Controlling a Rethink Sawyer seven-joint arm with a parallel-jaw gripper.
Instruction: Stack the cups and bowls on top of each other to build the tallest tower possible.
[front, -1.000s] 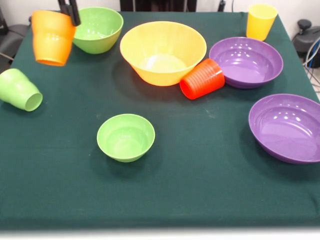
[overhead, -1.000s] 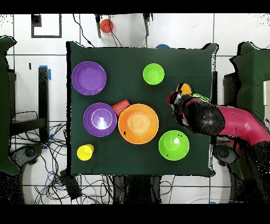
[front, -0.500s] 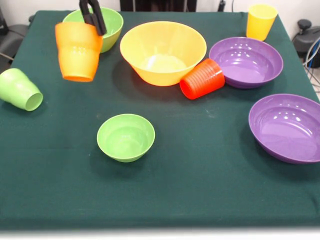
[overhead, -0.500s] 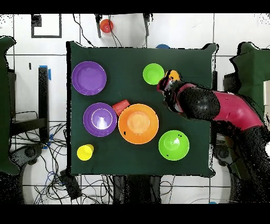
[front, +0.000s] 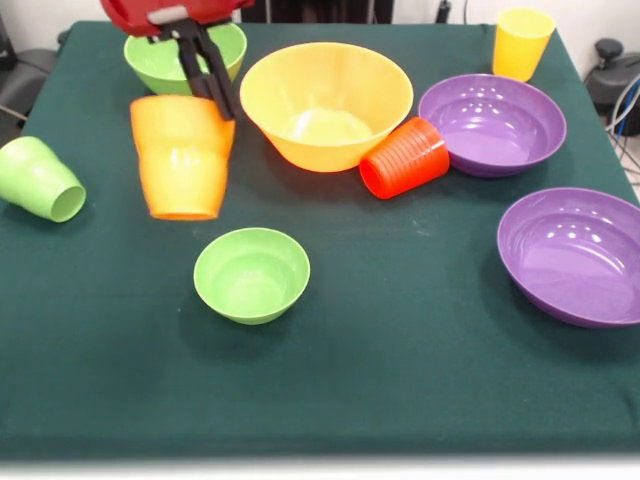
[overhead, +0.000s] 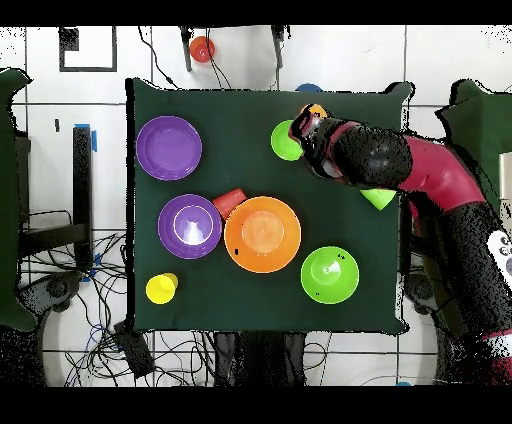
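The gripper (front: 213, 85) is pinching the rim of the orange cup (front: 181, 157), which is hanging mouth-up in the air, just up and to the left of the small light-green bowl (front: 252, 273) in the front view. My guess is it's heading for that small bowl. To do this well, I'd get the cup centred right over the bowl before lowering, keep it plumb, and only let go once the base is sitting flat, since an upright cup on a curved bowl bottom could easily tip or slide.

No tower is going yet. The big orange-yellow bowl (front: 325, 102) is sitting well behind the small bowl, with the red cup (front: 404, 158) lying on its side touching it.

Hard to make out: in the overhead view the arm (overhead: 400, 172) is covering most of the cup and part of the small bowl, so how well they line up isn't clear.
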